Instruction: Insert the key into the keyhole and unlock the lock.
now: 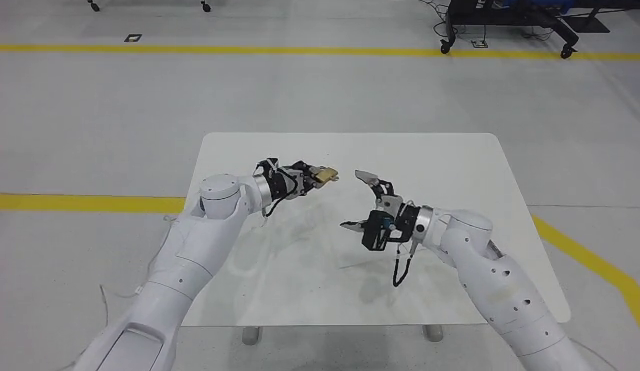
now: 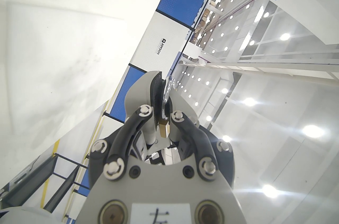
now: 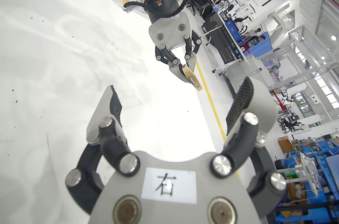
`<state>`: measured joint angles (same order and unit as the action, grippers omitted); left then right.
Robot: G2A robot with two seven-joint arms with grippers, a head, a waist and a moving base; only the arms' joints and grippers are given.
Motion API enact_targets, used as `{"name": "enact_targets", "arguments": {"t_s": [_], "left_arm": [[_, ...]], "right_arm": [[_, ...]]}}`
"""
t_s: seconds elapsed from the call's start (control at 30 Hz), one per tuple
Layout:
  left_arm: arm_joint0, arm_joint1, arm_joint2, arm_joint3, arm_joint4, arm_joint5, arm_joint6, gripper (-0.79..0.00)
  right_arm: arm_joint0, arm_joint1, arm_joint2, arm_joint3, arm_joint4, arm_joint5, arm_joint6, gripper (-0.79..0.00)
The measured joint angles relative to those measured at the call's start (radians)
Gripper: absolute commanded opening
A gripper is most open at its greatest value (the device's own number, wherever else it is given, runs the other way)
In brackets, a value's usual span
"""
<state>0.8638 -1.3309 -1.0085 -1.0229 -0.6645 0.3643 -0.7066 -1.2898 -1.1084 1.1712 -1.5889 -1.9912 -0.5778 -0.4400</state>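
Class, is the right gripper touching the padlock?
Apart. The top view shows bare table between the open right gripper and the padlock, which the left gripper holds.

lock (image 1: pixel 328 176) up in the left gripper (image 1: pixel 316 175) over the table (image 1: pixel 450 161), right gripper (image 1: pixel 358 201) off to its right, not touching

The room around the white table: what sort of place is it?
Probably a factory hall or robot workshop: yellow lines painted on the grey floor, rows of workbenches with equipment, and blue crates stacked at the side.
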Motion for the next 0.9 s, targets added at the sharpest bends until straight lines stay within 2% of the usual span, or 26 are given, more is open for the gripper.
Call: {"name": "enact_targets", "arguments": {"t_s": [0.17,0.23,0.37,0.47,0.57,0.63,0.7,0.73,0.9], "left_arm": [[0.002,0.000,-0.002,-0.003,-0.001,-0.006,0.003,-0.785],[0.025,0.001,-0.021,-0.031,-0.005,-0.048,0.030,-0.785],[0.108,0.007,-0.073,-0.111,0.001,-0.299,0.113,-0.785],[0.154,0.012,-0.085,-0.148,0.063,-0.425,0.152,-0.785],[0.196,0.016,-0.081,-0.166,0.148,-0.510,0.189,-0.785],[0.214,0.017,-0.075,-0.171,0.188,-0.532,0.212,-0.785],[0.223,0.014,-0.070,-0.169,0.184,-0.512,0.222,-0.785],[0.220,0.013,-0.069,-0.167,0.179,-0.498,0.225,-0.785],[0.201,0.009,-0.050,-0.171,0.236,-0.457,0.249,-0.785]], "right_arm": [[0.000,0.000,0.000,0.000,0.001,0.000,0.002,0.000],[-0.003,0.000,-0.002,-0.001,0.009,-0.001,-0.006,0.000],[-0.018,0.004,0.015,0.031,0.075,0.004,-0.126,0.000],[-0.022,0.005,0.011,0.056,0.064,0.042,-0.157,0.000],[-0.009,0.000,-0.027,0.080,0.067,0.041,-0.196,0.000],[0.006,-0.006,-0.051,0.101,0.067,0.063,-0.204,-0.071],[0.024,-0.015,-0.080,0.123,0.062,0.106,-0.191,-0.376],[0.031,-0.018,-0.093,0.131,0.058,0.127,-0.179,-0.397],[0.075,-0.037,-0.155,0.167,0.038,0.189,-0.121,-0.400]]}}
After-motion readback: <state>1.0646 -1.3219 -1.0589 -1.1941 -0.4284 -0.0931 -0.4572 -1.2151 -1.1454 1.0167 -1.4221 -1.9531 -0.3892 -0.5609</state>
